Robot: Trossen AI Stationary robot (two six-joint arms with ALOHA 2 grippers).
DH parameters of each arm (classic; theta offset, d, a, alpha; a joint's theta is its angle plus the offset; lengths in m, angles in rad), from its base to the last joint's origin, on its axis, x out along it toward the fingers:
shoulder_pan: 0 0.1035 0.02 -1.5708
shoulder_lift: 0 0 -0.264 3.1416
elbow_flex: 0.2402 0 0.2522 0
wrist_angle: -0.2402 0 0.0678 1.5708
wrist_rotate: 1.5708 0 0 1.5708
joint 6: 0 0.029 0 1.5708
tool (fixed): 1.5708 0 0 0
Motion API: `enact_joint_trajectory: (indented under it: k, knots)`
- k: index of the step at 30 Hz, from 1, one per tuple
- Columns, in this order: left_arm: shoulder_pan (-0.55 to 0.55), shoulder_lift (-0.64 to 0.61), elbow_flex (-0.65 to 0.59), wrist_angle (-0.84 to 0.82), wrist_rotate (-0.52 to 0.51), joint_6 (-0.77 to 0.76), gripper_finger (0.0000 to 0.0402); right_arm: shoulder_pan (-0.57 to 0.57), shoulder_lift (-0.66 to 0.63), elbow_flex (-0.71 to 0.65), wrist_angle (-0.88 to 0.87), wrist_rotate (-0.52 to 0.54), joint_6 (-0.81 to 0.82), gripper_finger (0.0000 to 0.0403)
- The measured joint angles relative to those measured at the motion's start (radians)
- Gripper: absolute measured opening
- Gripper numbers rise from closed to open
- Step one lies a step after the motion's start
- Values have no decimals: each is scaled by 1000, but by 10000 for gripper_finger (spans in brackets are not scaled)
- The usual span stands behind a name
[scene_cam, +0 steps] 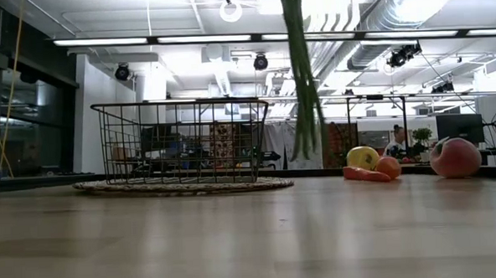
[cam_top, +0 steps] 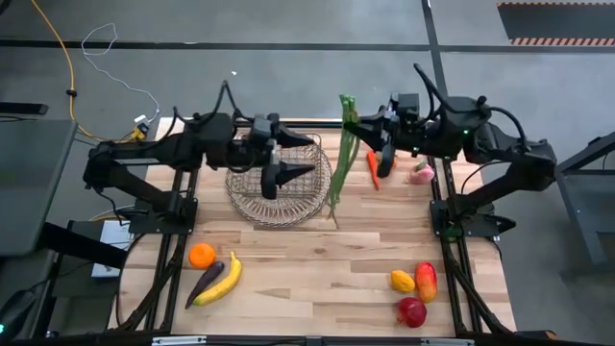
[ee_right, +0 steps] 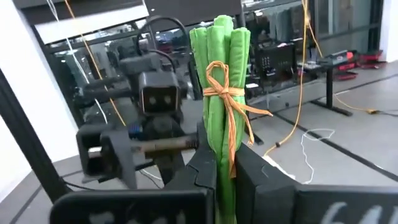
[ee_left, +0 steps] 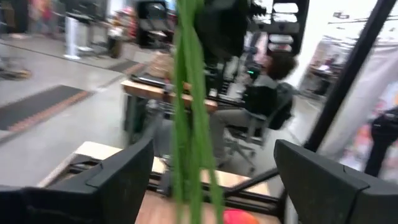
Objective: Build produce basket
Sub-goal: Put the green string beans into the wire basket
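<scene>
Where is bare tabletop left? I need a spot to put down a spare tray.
Freest is the near middle of the table, between the banana group and the lemon and apples. The far side is crowded: basket, hanging green beans, carrot and both arms.

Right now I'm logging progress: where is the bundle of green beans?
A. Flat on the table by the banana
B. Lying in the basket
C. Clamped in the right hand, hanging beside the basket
C: the right hand grips the green beans, which hang beside the basket.
</scene>
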Motion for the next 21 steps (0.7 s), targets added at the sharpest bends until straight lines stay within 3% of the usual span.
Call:
enact_joint_trajectory:
  k: [6,12,21]
  knots:
    - [8,65,18,58,36,-10,322,0,69,70,-4,-64,7,5]
    - [5,102,20,116,-56,22,322,0,106,94,0,-90,10,5]
    - [4,147,20,163,100,-11,322,0,145,95,34,-91,-18,11]
